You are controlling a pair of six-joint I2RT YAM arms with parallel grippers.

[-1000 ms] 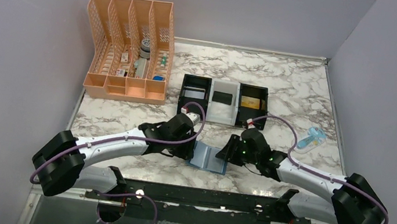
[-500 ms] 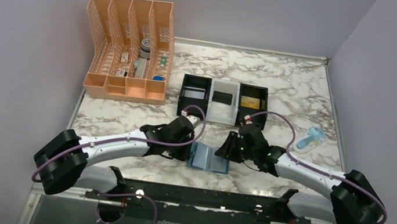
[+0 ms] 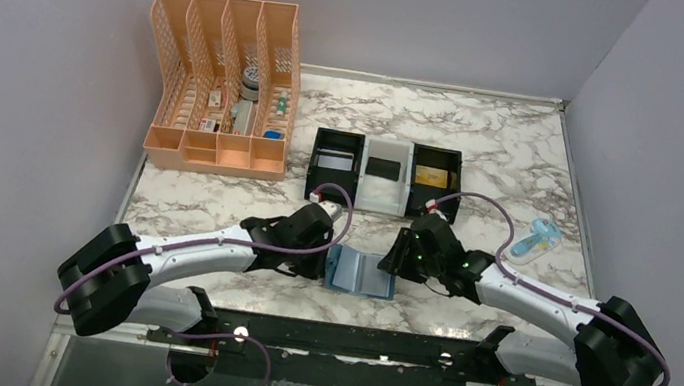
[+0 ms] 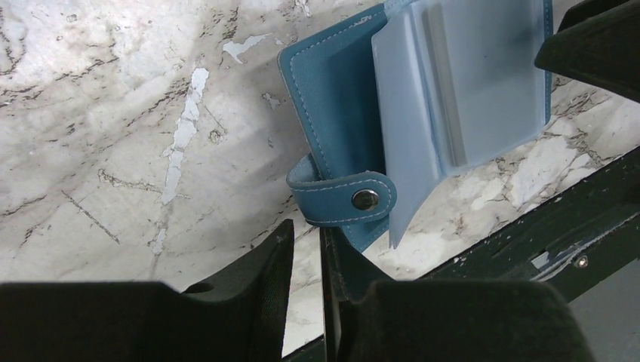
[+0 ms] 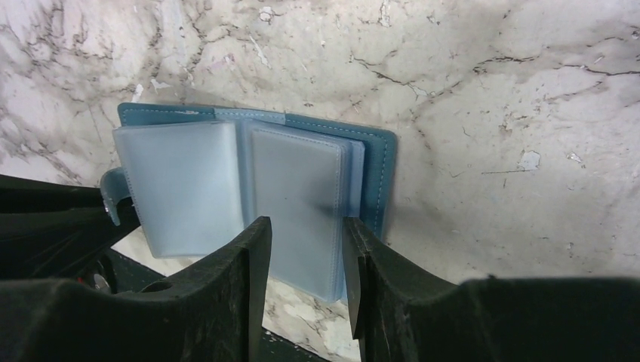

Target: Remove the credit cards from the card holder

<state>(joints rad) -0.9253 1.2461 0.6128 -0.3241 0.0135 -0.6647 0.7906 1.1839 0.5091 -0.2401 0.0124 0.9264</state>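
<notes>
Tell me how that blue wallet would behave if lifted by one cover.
Probably floppy: the wallet lies open, and its clear sleeves fan apart, so they would likely swing. It looks thin, so likely light. The smooth sleeves may be slippery; the stitched cover probably grips better.

We see a table with a white marble pattern and dark veins. Four things lie directly on it: a peach mesh organiser at the far left, a black-and-white tray in the middle, the opened blue card holder near the front edge, and at the right, a small light-blue object.
</notes>
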